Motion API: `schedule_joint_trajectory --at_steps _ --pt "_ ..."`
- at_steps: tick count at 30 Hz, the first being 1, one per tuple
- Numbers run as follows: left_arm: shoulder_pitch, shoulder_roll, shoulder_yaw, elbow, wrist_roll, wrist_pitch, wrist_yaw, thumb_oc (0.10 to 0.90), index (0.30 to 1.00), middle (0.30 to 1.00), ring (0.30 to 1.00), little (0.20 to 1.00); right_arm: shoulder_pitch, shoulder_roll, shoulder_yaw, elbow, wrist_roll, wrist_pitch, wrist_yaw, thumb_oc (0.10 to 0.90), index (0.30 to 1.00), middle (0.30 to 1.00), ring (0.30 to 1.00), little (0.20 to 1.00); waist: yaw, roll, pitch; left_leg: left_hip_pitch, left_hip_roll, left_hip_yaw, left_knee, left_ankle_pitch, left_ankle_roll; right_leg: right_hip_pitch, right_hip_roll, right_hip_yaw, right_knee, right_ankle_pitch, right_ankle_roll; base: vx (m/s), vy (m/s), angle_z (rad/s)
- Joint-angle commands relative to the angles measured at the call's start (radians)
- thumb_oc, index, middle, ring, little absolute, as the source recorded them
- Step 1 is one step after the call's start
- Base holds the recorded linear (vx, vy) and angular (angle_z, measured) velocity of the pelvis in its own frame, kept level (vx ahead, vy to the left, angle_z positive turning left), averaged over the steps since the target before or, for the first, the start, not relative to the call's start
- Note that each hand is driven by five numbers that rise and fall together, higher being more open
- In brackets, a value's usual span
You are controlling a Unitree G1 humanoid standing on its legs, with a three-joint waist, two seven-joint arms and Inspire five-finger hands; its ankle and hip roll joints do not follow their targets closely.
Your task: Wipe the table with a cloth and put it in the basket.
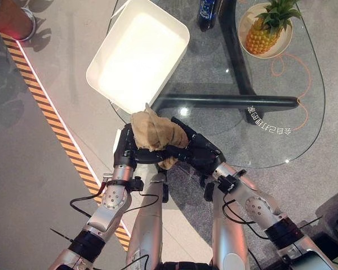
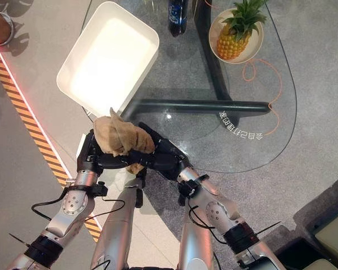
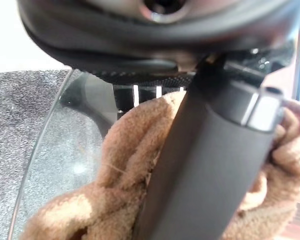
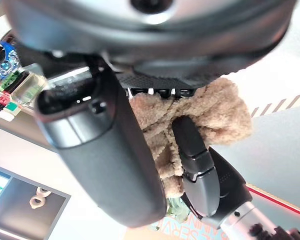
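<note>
A crumpled tan cloth is bunched between both hands, just off the near left edge of the glass table. My left hand has its thumb pressed across the cloth. From the other side my right hand holds its open fingers against the same bundle. The white basket, a shallow rectangular tub, stands just beyond the hands at the table's left end and holds nothing.
A pineapple rests in a white bowl at the far right of the table. A dark bottle stands at the far edge. The table's black frame shows through the glass. A yellow-striped floor line runs on the left.
</note>
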Motion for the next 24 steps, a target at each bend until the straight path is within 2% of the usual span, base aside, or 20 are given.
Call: schedule_joint_trajectory --at_steps 1,8,13,15,20,24 --pt "-0.002 -0.015 0.054 -0.132 0.069 -0.107 -0.005 0.1 0.3 0.3 0.3 0.2 -0.012 0.084 0.017 -0.198 0.109 -0.031 0.185 0.8 0.9 0.9 0.9 0.9 0.007 0.007 -0.025 0.03 -0.081 0.077 -0.003 -0.052 0.1 0.008 0.096 -0.001 -0.068 0.085 -0.002 0.0 0.0 0.0" --pt "0.0 -0.013 0.06 -0.128 0.073 -0.121 0.005 0.1 0.3 0.3 0.3 0.2 -0.014 0.084 0.005 -0.192 0.094 -0.053 0.195 0.8 0.9 0.9 0.9 0.9 0.008 0.004 -0.025 0.029 -0.079 0.078 -0.004 -0.051 0.097 0.012 0.097 -0.003 -0.073 0.085 -0.002 0.0 0.0 0.0" --pt "0.014 -0.017 0.098 -0.134 0.044 -0.187 0.061 0.1 0.3 0.3 0.3 0.2 0.001 0.086 -0.014 -0.192 0.083 -0.068 0.178 0.8 0.9 0.9 0.9 0.9 0.008 0.002 -0.025 0.032 -0.078 0.077 -0.008 -0.051 0.094 0.014 0.1 -0.002 -0.071 0.081 -0.003 0.0 0.0 0.0" --pt "0.014 -0.01 0.143 -0.147 0.025 -0.243 0.101 0.1 0.3 0.3 0.3 0.2 0.012 0.082 -0.034 -0.18 0.1 -0.082 0.149 0.8 0.9 0.9 0.9 0.9 0.008 0.001 -0.025 0.038 -0.078 0.077 -0.009 -0.052 0.092 0.02 0.1 -0.003 -0.071 0.075 -0.005 0.0 0.0 0.0" --pt "0.014 0.006 0.219 -0.171 0.055 -0.304 0.155 0.1 0.3 0.3 0.3 0.2 0.033 0.08 -0.065 -0.169 0.099 -0.097 0.11 0.8 0.9 0.9 0.9 0.9 0.007 0.001 -0.025 0.042 -0.076 0.078 -0.005 -0.054 0.088 0.026 0.1 -0.003 -0.066 0.067 -0.008 0.0 0.0 0.0" --pt "0.02 0.004 0.274 -0.199 0.02 -0.333 0.134 0.1 0.3 0.3 0.3 0.2 0.06 0.076 -0.094 -0.162 0.087 -0.098 0.096 0.8 0.9 0.9 0.9 0.9 0.003 0.006 -0.025 0.044 -0.075 0.081 0.0 -0.057 0.085 0.026 0.098 0.001 -0.057 0.059 -0.01 0.0 0.0 0.0"
